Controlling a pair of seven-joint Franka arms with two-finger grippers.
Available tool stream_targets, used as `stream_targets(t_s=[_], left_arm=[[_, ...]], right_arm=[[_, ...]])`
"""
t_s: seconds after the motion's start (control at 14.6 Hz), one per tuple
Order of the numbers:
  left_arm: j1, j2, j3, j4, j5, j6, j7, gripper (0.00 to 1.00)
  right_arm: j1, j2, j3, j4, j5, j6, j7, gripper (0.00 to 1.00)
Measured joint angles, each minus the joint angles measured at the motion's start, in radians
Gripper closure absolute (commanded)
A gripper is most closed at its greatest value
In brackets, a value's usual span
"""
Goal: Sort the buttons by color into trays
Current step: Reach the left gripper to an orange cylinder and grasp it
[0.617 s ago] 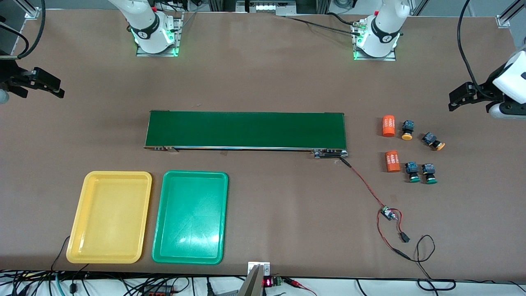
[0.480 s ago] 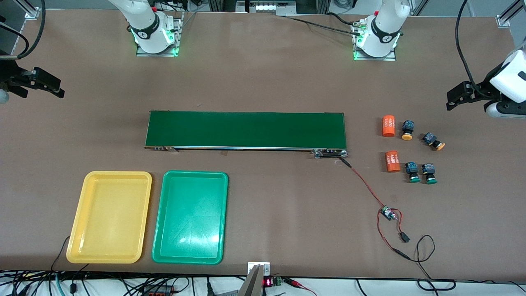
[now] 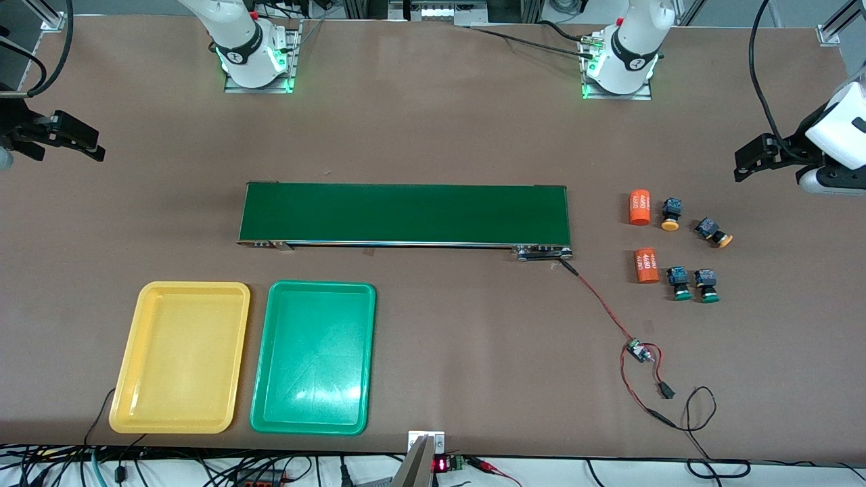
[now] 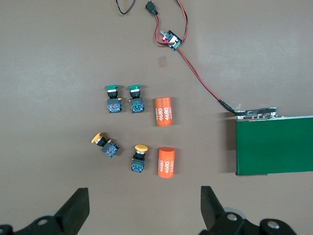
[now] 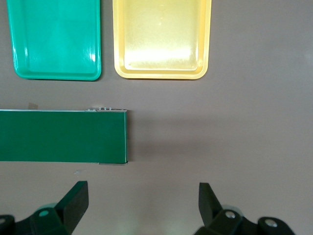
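The brown bench (image 3: 433,122) carries a long dark-green conveyor belt (image 3: 404,214) across its middle. Nearer the front camera than the belt, toward the right arm's end, 2 trays lie side by side without touching: the yellow tray (image 3: 180,356) outermost and the green tray (image 3: 313,356) beside it, both with nothing in them.

Toward the left arm's end of the bench lie 2 orange cylinders (image 3: 639,206) with white print, one nearer the camera than the other. Beside them sit the 4 buttons, all on the bare bench: 2 orange-yellow-capped buttons (image 3: 671,214) next to the farther cylinder, a little apart from each other, and 2 green-capped buttons (image 3: 679,283) just beside each other next to the nearer cylinder.

A red-and-black wire (image 3: 602,304) runs from the belt's end to a small circuit board (image 3: 636,351).

The left pincer (image 4: 145,211) hangs spread wide over the bench near the buttons, pinching nothing. The right pincer (image 5: 143,205) hangs spread wide over bare bench off the belt's other end, also pinching nothing.
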Motion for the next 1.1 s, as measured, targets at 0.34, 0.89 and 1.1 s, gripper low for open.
stream_targets(t_s=[0.34,0.89,1.1], left_arm=[[0.004,0.072,0.001,0.006,0.0,-0.038,0.0,0.0],[0.007,0.337,0.003,-0.017,0.001,0.23,0.0,0.0],[0.008,0.389,0.003,-0.105,0.001,0.413,0.0,0.0]], right_arm=[[-0.001,0.0,0.0,0.0,0.0,0.0,0.0,0.0],[-0.003,0.0,-0.002,0.0,0.0,0.0,0.001,0.0],[-0.003,0.0,-0.002,0.0,0.0,0.0,0.001,0.0]])
